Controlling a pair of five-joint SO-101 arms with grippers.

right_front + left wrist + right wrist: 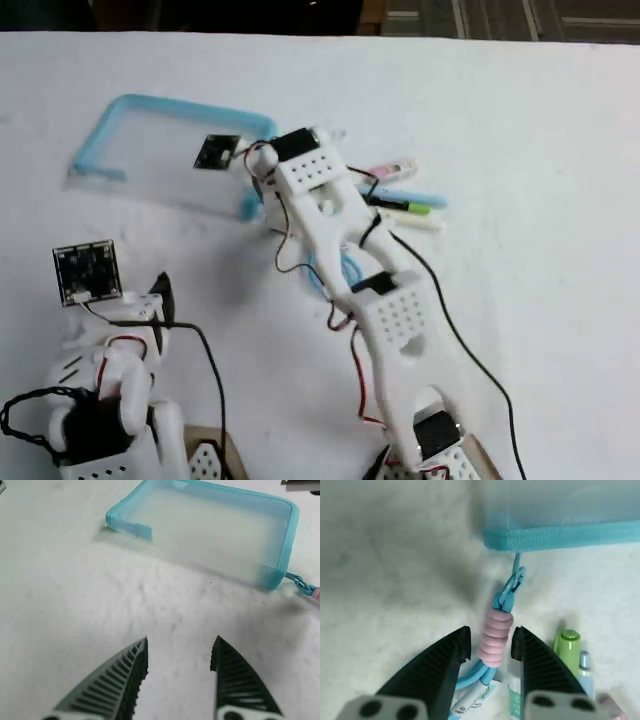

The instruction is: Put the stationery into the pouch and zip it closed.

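You had the right gripper (pixel 491 644) as the near one. Its fingers were partly spread and straddled the pink bead (pixel 496 636) on the zipper pull, with a gap on one side, so I'd call that not yet clamped. The pull cord ran straight from the pouch (pixel 190 105) corner toward that gripper, long axis in line with the fingers. A squeeze and a pull along the zip edge looked like the next step. The pens (pixel 405 195) lay on the table just beside the pull, outside the pouch, roughly side by side. The green pen (pixel 566 645) sat just beside one finger and could snag. I saw nothing inside the pouch, and I couldn't tell whether the zip was open. Your left gripper (pixel 180 652) was over bare table with fingers apart, holding nothing, and the pouch was ahead of it, well apart.
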